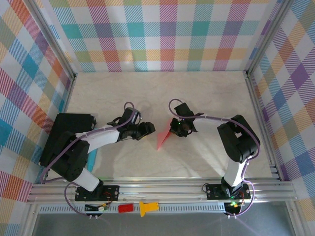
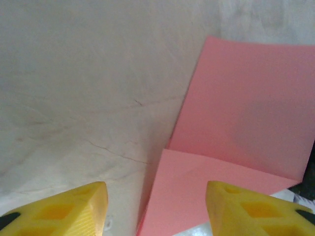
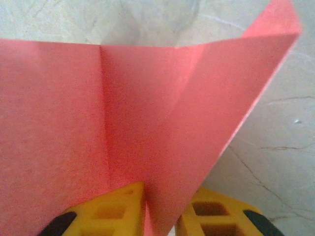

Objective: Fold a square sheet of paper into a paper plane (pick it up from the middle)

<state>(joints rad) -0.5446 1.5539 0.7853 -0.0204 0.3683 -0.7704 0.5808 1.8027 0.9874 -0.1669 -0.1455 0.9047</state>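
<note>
Over the pale table (image 1: 147, 93), the pink paper (image 3: 147, 123), part-folded, rises from between the fingers of my right hand (image 3: 160, 211), which stand slightly open around it at the crease. My left hand (image 2: 156, 206) hangs open, the paper's flat part just ahead of it. I should press squarely along the fold and keep the next pinch firm.

The top camera looks down from above and behind the arms over the whole bench (image 1: 162, 88). Each wrist camera looks from very near past its own claw, left claw (image 2: 156, 209) and right claw (image 3: 160, 211). All three share the paper (image 1: 164, 140) mid-bench.
</note>
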